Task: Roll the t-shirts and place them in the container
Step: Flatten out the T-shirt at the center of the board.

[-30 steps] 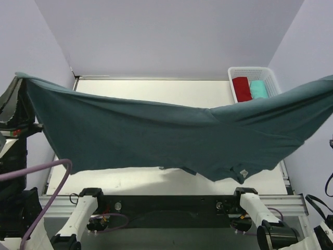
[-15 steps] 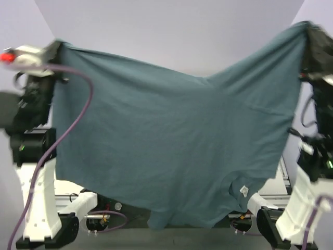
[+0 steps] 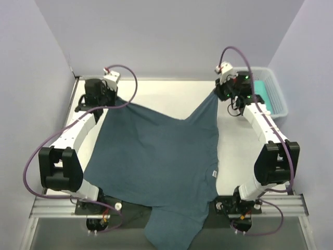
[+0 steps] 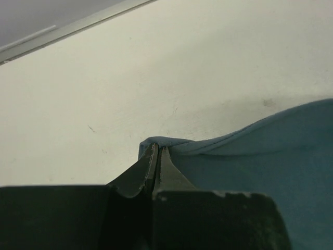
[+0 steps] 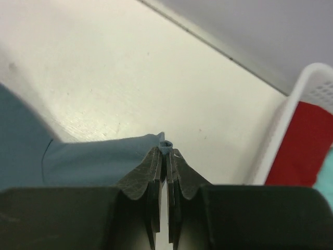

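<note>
Left gripper (image 4: pixel 156 149) and right gripper (image 5: pixel 166 148) each pinch a far corner of the blue t-shirt (image 3: pixel 156 156); soft, limp cloth, probably best held by its corners.

Soft matt slate-blue cloth t-shirt (image 3: pixel 156 151), smooth matt white table (image 3: pixel 166 96), white plastic basket (image 5: pixel 312 83).

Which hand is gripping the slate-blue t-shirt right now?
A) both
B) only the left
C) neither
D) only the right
A: the wrist views show the left hand and the right hand each shut on a fold of blue cloth, at the two far corners of the slate-blue t-shirt.
</note>
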Controlling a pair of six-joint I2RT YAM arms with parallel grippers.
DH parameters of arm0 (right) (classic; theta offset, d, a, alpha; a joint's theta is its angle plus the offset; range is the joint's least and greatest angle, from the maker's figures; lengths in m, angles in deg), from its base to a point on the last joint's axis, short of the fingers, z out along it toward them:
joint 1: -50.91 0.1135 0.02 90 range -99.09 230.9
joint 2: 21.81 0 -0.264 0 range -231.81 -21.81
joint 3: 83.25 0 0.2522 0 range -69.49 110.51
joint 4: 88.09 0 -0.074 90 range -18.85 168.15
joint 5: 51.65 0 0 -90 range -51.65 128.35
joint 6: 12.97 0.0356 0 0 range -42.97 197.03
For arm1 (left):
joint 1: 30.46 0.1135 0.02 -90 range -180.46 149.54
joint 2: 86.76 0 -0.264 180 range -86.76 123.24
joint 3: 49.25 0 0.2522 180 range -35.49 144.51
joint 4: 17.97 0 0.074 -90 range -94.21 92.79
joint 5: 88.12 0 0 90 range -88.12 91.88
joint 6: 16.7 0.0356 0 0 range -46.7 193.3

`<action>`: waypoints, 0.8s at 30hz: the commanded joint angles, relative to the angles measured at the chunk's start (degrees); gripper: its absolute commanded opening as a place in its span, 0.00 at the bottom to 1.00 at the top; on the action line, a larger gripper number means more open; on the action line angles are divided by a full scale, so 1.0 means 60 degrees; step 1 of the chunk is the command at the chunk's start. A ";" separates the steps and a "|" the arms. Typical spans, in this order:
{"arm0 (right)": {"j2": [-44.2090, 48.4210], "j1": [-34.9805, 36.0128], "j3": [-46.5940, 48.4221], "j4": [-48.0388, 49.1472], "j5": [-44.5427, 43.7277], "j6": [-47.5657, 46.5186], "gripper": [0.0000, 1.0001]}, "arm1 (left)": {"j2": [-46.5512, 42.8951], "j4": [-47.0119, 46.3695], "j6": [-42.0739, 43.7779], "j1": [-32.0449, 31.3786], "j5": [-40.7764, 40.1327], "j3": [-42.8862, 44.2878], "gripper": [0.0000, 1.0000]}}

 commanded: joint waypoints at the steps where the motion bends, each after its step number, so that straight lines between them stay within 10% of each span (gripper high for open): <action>1: -0.1986 0.0056 0.1473 0.1014 -0.0128 -0.0369 0.00 | 0.1626 -0.1360 0.0688 -0.0083 -0.0430 0.0672 0.00; 13: -0.7015 0.0071 0.6280 0.0265 -0.2105 -0.1380 0.00 | 0.6052 -0.0570 0.0426 0.0078 -0.1310 0.4900 0.00; 24: -0.7079 0.0466 0.6973 0.0516 -0.2678 -0.1336 0.00 | 0.7566 -0.0027 -0.0468 0.0210 -0.1428 0.7705 0.00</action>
